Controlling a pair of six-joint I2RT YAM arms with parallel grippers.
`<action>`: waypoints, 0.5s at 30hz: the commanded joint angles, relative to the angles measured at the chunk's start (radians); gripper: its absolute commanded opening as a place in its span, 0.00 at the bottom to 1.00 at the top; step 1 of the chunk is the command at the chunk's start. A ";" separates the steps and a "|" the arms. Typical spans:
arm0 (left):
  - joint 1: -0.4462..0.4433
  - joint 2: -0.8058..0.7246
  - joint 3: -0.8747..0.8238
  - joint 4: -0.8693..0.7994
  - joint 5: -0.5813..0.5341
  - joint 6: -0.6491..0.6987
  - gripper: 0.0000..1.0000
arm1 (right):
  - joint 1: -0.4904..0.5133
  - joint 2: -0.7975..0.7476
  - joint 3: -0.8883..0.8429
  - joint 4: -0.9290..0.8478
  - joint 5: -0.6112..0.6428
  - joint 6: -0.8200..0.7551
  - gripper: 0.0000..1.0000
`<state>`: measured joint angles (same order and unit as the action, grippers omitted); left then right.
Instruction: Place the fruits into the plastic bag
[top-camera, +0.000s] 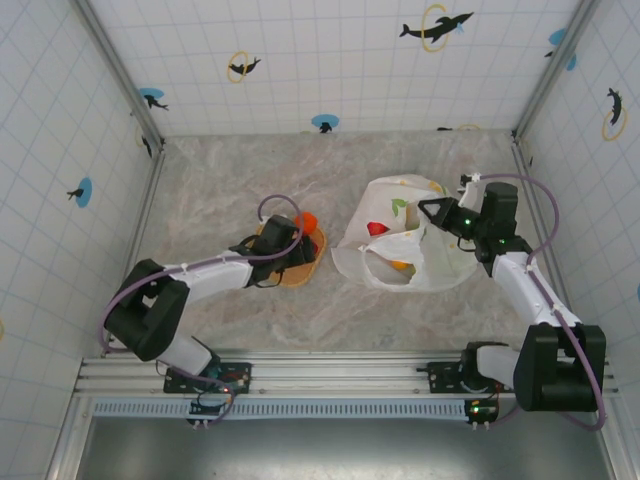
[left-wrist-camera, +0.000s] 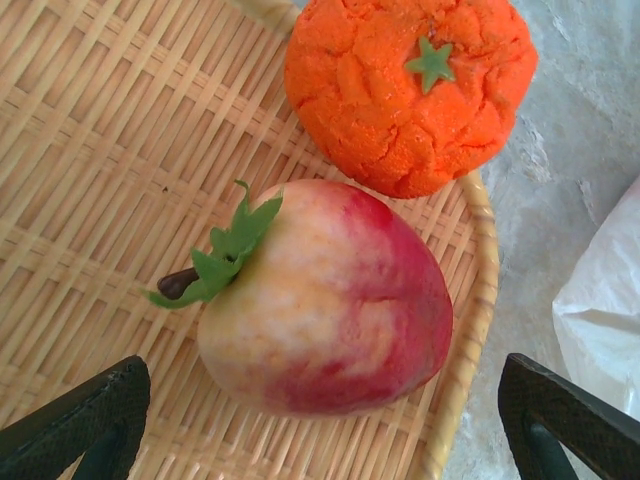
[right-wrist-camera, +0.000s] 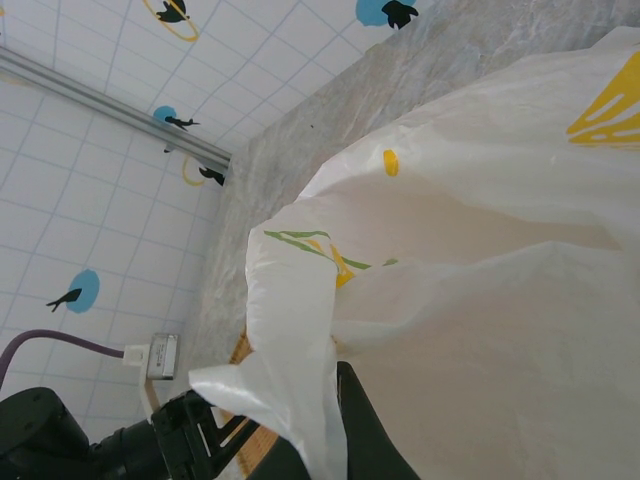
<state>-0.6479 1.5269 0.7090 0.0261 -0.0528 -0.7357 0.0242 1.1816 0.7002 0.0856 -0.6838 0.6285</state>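
A red-and-cream peach lies at the centre of the left wrist view with an orange just beside it at the upper right. Both rest near the right rim of a woven mat. The left jaws stand wide open on either side of the peach and touch nothing, probably lined up to close on it next.

In the top view the plastic bag lies on the worktop just right of the mat. The right jaws are shut on the plastic bag at its raised rim, apparently holding the mouth up and open towards the mat so fruit can be dropped in.

Something red and something orange-yellow show through the opening. Whether these are fruits or printed lemon slices is hard to tell, and the film hides any count. In the right wrist view, folds of the bag cover most of the right jaws' tips.
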 joint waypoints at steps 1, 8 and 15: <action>-0.002 0.031 0.027 0.050 -0.007 -0.049 0.92 | -0.007 0.009 -0.026 0.018 -0.014 -0.011 0.00; -0.002 0.089 0.055 0.076 -0.039 -0.054 0.93 | -0.010 0.014 -0.033 0.026 -0.017 -0.010 0.00; -0.002 0.119 0.072 0.068 -0.116 -0.035 0.92 | -0.015 0.016 -0.043 0.026 -0.017 -0.013 0.00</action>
<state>-0.6479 1.6306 0.7528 0.0883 -0.1097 -0.7685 0.0174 1.1927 0.6804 0.0868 -0.6865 0.6277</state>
